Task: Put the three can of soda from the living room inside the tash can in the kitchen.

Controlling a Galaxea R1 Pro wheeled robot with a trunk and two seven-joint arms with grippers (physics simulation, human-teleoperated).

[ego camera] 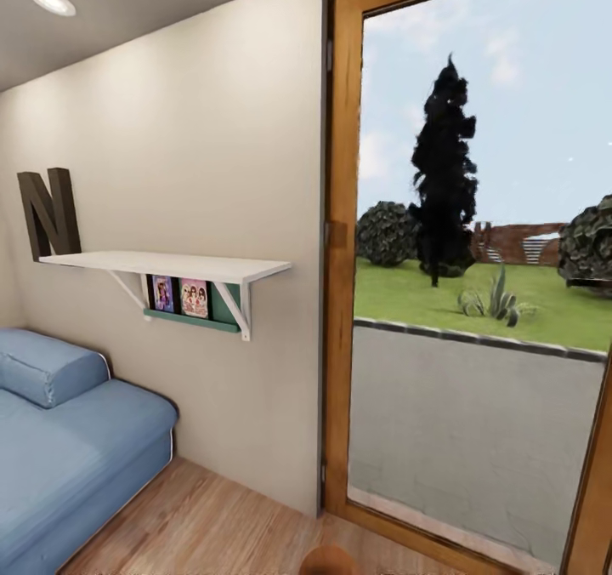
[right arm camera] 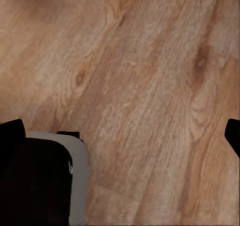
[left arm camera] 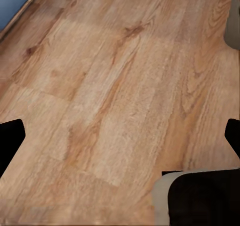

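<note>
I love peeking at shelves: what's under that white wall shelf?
Under the white wall shelf, white brackets flank a green ledge holding two colourful picture cards. Anything behind the cards is covered.

The head camera looks level across the room at a cream wall (ego camera: 212,133) with a white shelf (ego camera: 170,264) beside a tall window (ego camera: 476,260), while both wrist cameras face down, close over the same wood floor (left arm camera: 120,85).
</note>
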